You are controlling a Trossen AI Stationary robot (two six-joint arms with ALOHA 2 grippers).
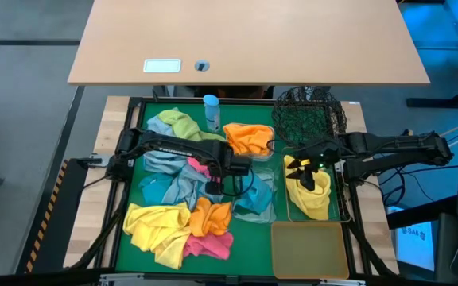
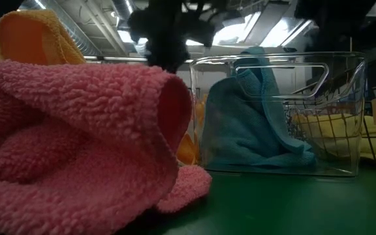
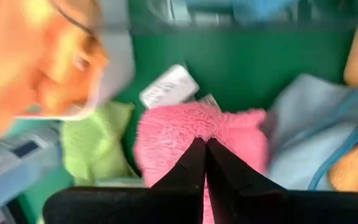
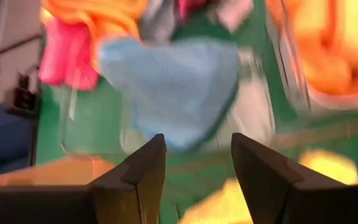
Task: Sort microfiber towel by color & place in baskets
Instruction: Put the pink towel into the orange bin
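Several small towels lie in a heap (image 1: 177,210) on the green mat: yellow, orange, pink, grey-blue and light green. My left gripper (image 1: 215,176) (image 3: 205,146) stands over the heap's middle, shut on a pink towel (image 3: 229,134). My right gripper (image 1: 296,164) (image 4: 197,165) hovers open above the far end of the rectangular wire basket (image 1: 342,199), which holds a yellow towel (image 1: 310,195). An orange towel (image 1: 247,137) fills the white tub. A teal towel (image 2: 253,124) sits in the clear tub (image 2: 344,117). The black mesh basket (image 1: 308,115) and the amber tub (image 1: 308,246) hold nothing. My left gripper pinches a bunched part of the pink towel (image 3: 194,127) between its two shut fingers, coming from above and pointing down. The cloth spreads out beyond the fingertips (image 3: 219,155). Whether it is clear of the towels below, I cannot tell.
A small blue-capped bottle (image 1: 211,111) stands at the mat's far edge beside the light green towel (image 1: 177,123). A second pink towel (image 2: 77,143) lies at the near edge of the heap. A wooden desk (image 1: 249,40) stands beyond the table.
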